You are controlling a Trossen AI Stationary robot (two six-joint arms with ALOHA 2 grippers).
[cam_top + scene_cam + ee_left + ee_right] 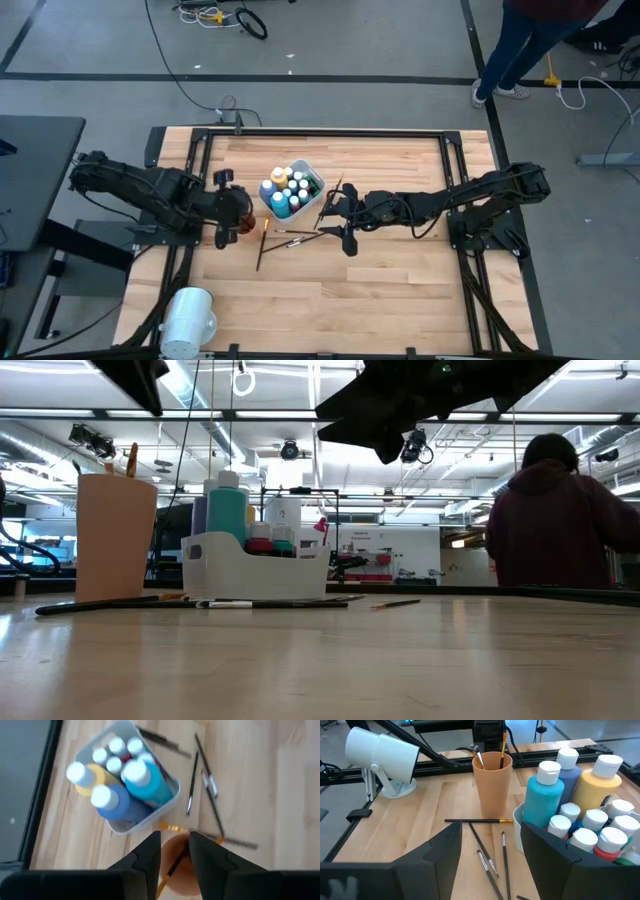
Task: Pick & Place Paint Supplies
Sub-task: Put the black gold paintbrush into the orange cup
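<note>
Paint bottles (580, 807) upright in white tub (312, 180); brushes (490, 757) standing in tan cup (492, 782).
Loose brushes (268, 245) flat on desk (400, 300); left pincer (175, 851) part-open above cup, right pincer (490, 847) half-open.

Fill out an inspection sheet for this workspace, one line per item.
Surface: wooden table, level, inside a black frame.
Job's things: paint bottles with white caps stand in a white tub; loose brushes lie flat on the wood beside it; three brushes stand in a tan cup.
Clutter: a white cylinder lies near the table's front left corner.
Grippers: left gripper above the tan cup, jaws parted and empty; right gripper open over the loose brushes.
Cables: cords on the floor behind the table.
Surroundings: a person in a dark hoodie beyond the table.
</note>
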